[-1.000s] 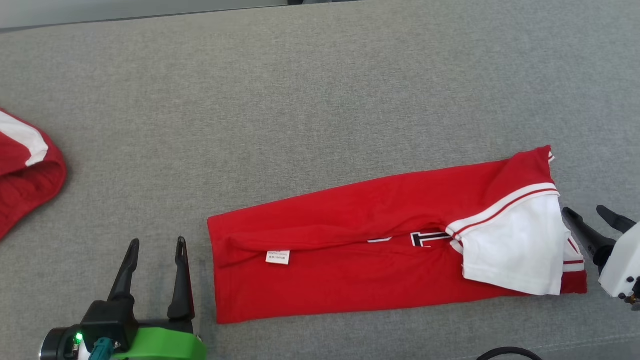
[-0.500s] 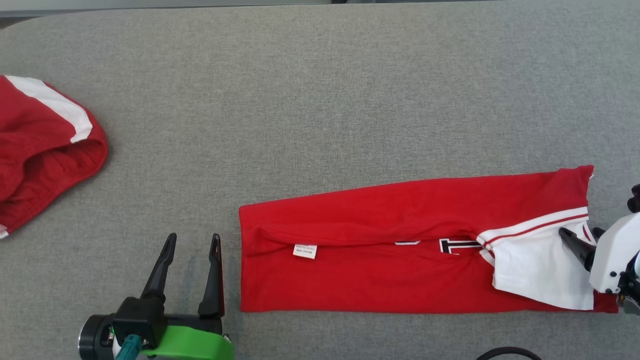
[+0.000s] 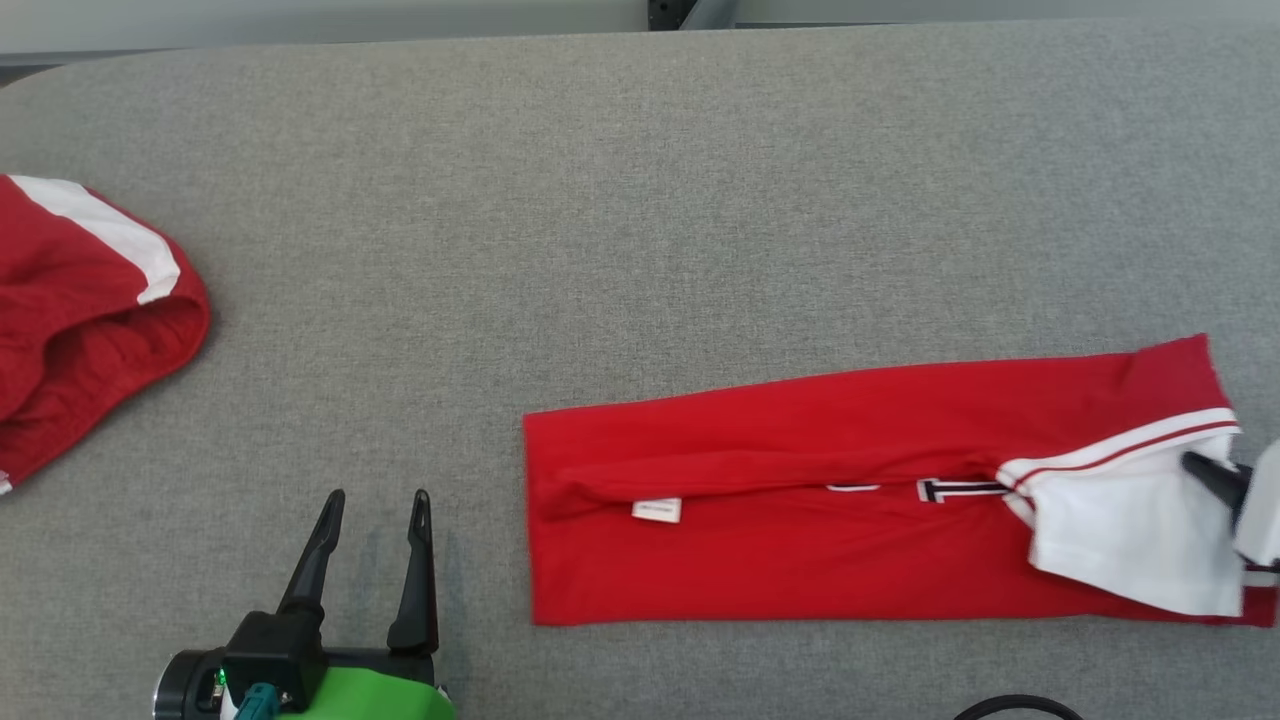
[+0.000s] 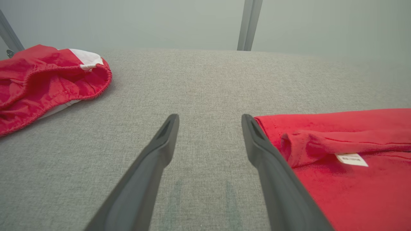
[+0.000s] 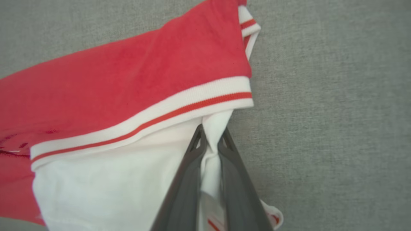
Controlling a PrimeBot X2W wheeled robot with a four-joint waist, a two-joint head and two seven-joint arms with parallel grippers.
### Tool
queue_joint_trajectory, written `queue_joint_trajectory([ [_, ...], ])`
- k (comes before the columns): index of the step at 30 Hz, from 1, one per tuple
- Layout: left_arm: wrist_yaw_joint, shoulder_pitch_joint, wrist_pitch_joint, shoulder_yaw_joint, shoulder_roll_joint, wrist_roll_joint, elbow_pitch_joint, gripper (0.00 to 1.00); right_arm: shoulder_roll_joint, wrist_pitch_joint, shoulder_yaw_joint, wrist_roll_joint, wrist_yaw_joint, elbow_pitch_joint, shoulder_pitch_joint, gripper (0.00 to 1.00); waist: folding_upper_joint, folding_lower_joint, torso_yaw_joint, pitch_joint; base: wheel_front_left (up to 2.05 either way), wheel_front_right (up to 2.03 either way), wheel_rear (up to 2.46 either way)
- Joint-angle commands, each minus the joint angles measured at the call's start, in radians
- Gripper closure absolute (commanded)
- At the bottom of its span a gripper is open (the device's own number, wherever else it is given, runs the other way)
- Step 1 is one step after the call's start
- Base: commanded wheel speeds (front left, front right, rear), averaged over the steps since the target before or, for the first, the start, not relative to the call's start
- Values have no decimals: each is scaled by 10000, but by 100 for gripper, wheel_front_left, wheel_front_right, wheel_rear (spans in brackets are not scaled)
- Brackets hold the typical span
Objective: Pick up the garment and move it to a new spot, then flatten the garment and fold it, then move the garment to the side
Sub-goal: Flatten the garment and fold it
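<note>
Near edge: L gripper (image 3: 378, 497) rests low over the grey table (image 3: 640, 200), fingers apart, nothing between them; its R finger sits just beside the hem end of the garment (image 3: 800, 540) w/o touching, per the L wrist view. The garment, a red shirt, lies flat at centre-right of the table, already folded lengthwise into a long strip, care label (image 3: 656, 510) showing near the hem end. At the strip's opposite end the white sleeve (image 3: 1120, 540) lies on top. R gripper (image 5: 212, 134) is clamped on a pinch of that white fabric just below the striped cuff band; fingers nearly together w/ cloth between. Step in hand, by judgement: fold stage, approx. midway through the task; the cross-fold is not yet made. Next move likely req. lifting the sleeve end and carrying it over toward the hem end, keeping layers aligned; L gripper may need to pin the hem. Far left: a second red-and-white garment (image 3: 80, 330), bunched, well apart.
</note>
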Motion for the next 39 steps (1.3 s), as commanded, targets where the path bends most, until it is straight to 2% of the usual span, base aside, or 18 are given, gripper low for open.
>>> queue_joint_trajectory([
  [1,-198,151,-22,204,-84,240,108,0,-366,22,-563,23,-21,240,180,100,0,0,-148,-136,0,0,0],
  [2,-198,151,-22,204,-84,240,108,0,-366,22,-563,23,-21,240,180,100,0,0,-148,-136,0,0,0],
  [8,-700,212,-12,667,-337,687,487,0,-972,-200,-2572,-318,-18,854,350,100,0,0,-244,-345,0,0,0],
  [10,-850,270,-12,748,-470,821,657,0,-1220,-238,-2913,-616,-18,634,528,100,0,0,-238,-487,0,0,0],
  [12,-968,357,-12,840,-568,910,774,0,-1268,-143,-2838,-680,-17,33,740,100,0,0,-230,-655,0,0,0],
  [17,-1067,557,-12,1160,-846,1056,871,0,-835,121,-1743,-370,-12,-2635,1217,100,0,0,-409,-934,0,0,0],
  [20,-1150,661,-12,1258,-929,1171,933,0,-226,350,-539,-326,-12,-4130,1361,100,0,0,-566,-966,0,0,0],
  [23,-1207,640,-12,1320,-1024,1296,968,0,431,447,680,-610,-14,-4885,1400,100,0,0,-639,-949,0,0,0],
  [26,-1278,478,-12,1372,-1095,1374,1016,0,1183,227,1760,-970,-10,-4830,1178,100,0,0,-662,-873,0,0,0],
  [28,-1392,332,-12,1398,-1135,1457,1098,0,1754,-143,2502,-1438,-12,-4241,888,100,0,0,-601,-807,0,0,0],
  [31,-1450,244,-12,1460,-1149,1512,1184,0,2153,-527,2949,-1839,-10,-3580,583,100,0,0,-483,-739,0,0,0],
  [39,-1497,257,-12,1542,-1218,1555,1318,0,2602,-1155,3561,-2196,-10,-2616,-75,100,0,0,-323,-554,0,0,0],
])
